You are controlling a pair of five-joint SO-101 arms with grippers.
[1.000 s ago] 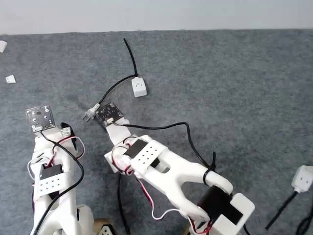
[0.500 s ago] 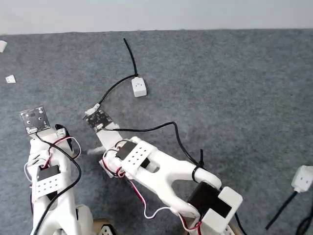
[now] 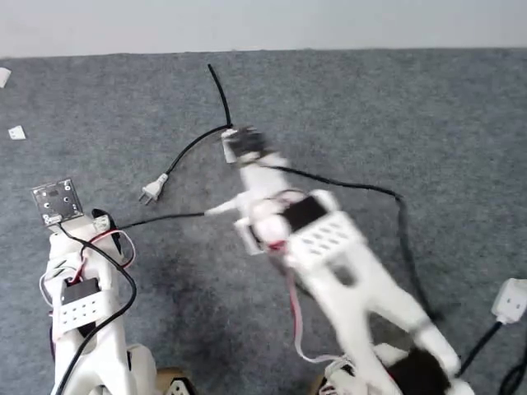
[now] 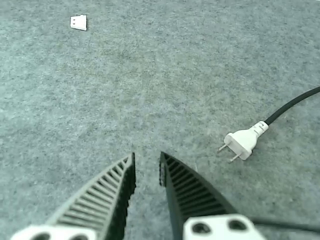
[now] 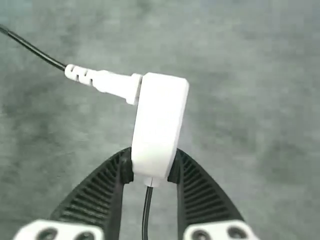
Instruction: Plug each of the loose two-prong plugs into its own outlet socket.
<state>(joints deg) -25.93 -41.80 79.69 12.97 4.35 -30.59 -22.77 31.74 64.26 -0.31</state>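
Note:
A white two-prong plug (image 3: pixel 151 192) on a black cable lies loose on the grey carpet, also seen as the plug (image 4: pixel 242 145) ahead of and to one side of my left gripper (image 4: pixel 146 156). That gripper hangs low over the carpet, open by a narrow gap, with nothing between its fingers. Farther back, my right gripper (image 3: pixel 244 146) holds a white outlet socket (image 5: pixel 160 120). Its fingers press both sides of the block, so my right gripper (image 5: pixel 150 156) is shut on it. A second white outlet socket (image 3: pixel 510 300) lies at the right edge.
Black cables (image 3: pixel 189 148) run from the plug towards the back wall and from the right edge socket. Two small white pieces (image 3: pixel 16 132) lie at the far left, one seen as a white piece (image 4: pixel 78 22) beyond my left gripper. The left arm (image 3: pixel 78 288) stands at the front left.
The right arm has swung away from the loose plug, back and to the right, carrying an outlet socket. The plug lies where it was. The left arm shifted slightly.

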